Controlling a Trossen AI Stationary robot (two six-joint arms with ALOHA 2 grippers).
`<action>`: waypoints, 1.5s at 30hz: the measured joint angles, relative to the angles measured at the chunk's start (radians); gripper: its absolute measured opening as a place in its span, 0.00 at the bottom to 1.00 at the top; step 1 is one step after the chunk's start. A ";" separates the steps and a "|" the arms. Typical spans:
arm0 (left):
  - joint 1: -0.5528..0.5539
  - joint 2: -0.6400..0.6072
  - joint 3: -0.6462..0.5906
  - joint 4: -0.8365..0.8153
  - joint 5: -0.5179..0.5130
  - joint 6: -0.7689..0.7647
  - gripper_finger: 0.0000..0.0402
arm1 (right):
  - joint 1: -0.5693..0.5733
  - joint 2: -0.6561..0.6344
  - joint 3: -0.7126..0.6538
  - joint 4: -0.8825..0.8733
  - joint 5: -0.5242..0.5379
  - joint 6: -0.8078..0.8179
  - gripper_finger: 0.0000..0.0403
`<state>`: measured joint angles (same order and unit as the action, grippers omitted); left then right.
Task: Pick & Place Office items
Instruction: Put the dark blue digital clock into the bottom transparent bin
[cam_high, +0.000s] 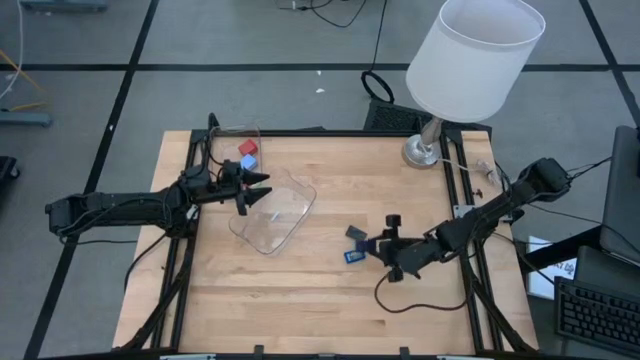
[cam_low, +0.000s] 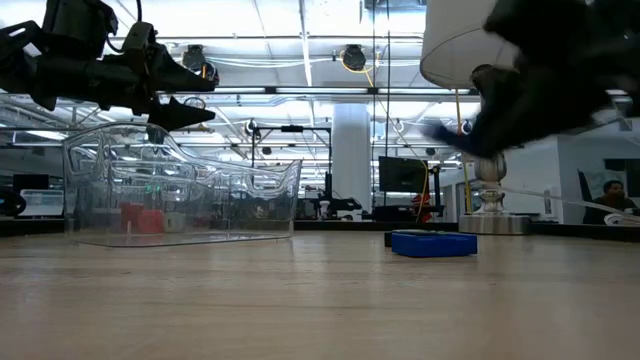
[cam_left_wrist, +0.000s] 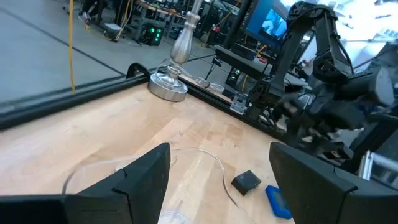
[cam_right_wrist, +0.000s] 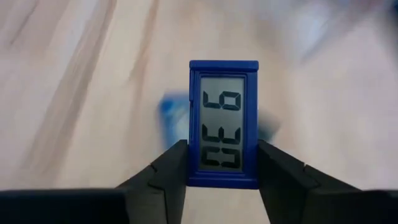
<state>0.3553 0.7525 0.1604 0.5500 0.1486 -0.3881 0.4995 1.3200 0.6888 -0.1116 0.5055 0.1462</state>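
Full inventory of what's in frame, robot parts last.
LCD piece: 1, blue, held in the right gripper, off the table
flat rectangle: 1, blue, on the table, centre-right
dark rectangle: 1, dark grey, beside the blue one
red cubes: at least 2, in the rear container
blue cube: 1, same container
rear container: 1, clear, back-left
front container: 1, clear, tilted
lamp: 1, white shade, back-right
left gripper: open, over the front container
right gripper: shut on the LCD piece

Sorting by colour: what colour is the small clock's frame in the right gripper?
Blue, around a grey display; the right wrist view shows the clock best.
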 joint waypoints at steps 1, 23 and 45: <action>-0.001 0.000 0.000 0.000 0.000 -0.016 0.69 | -0.002 -0.006 0.000 0.046 0.051 -0.055 0.37; -0.265 0.204 0.176 -0.014 -0.178 -0.075 0.69 | -0.243 -0.002 0.002 0.569 0.228 -0.758 0.40; -0.382 0.841 0.689 -0.011 -0.307 0.079 0.69 | -0.236 0.138 0.003 0.723 0.310 -0.926 0.39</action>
<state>-0.0270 1.5937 0.8492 0.5391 -0.1589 -0.3091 0.2634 1.4580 0.6918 0.6115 0.8150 -0.7795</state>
